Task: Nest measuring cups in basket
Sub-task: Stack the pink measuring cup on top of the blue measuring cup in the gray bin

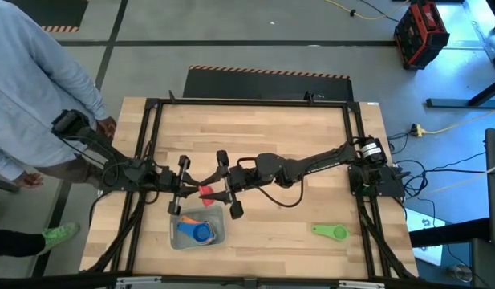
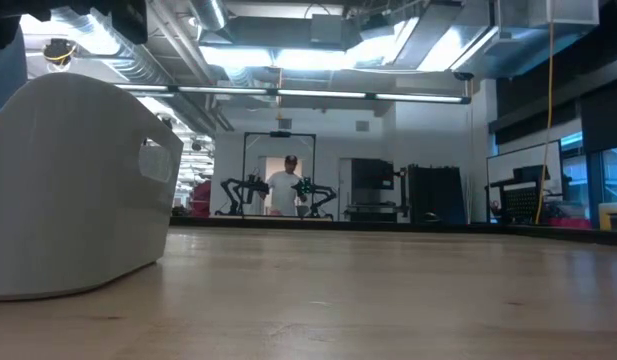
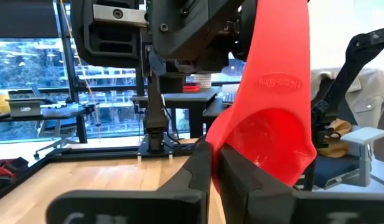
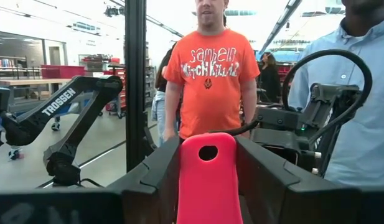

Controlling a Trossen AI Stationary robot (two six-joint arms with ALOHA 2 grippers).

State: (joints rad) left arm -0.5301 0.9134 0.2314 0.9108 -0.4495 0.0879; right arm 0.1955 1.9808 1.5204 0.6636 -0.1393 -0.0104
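Measuring cups are partly gathered: the small shallow pale grey-green plastic basket [image 1: 173, 233], at the near left-centre of the light wooden table [image 1: 295, 144], already holds a blue plastic cup [image 1: 188, 230] with a teal one [image 1: 204, 234] and an orange one [image 1: 190, 218] in or against it. How tightly they nest cannot be told from above. To the near right, well apart from the basket, a green plastic measuring cup [image 1: 330, 232] lies alone on the wood, not yet collected.

Just beyond the basket's far edge, above the table, a pinkish-red plastic measuring cup [image 1: 206, 192] hangs between the two arms. The left gripper [image 3: 211, 163] is pinched tight on the rim of the cup's round bowl [image 3: 272, 140]. The right gripper [image 4: 207, 158] reaches in from the right, and its fingers stand partly apart on either side of the cup's flat handle [image 4: 208, 180], the one with a hanging hole; they appear to bear on it, so the cup looks held from both ends, in a hand-over by my reading.

Judged so, three cups are in and one is in the air. The green one remains, and no purple or yellow cup is visible. Beyond the table's far left corner a person in a light blue shirt [image 1: 30, 72] stands.
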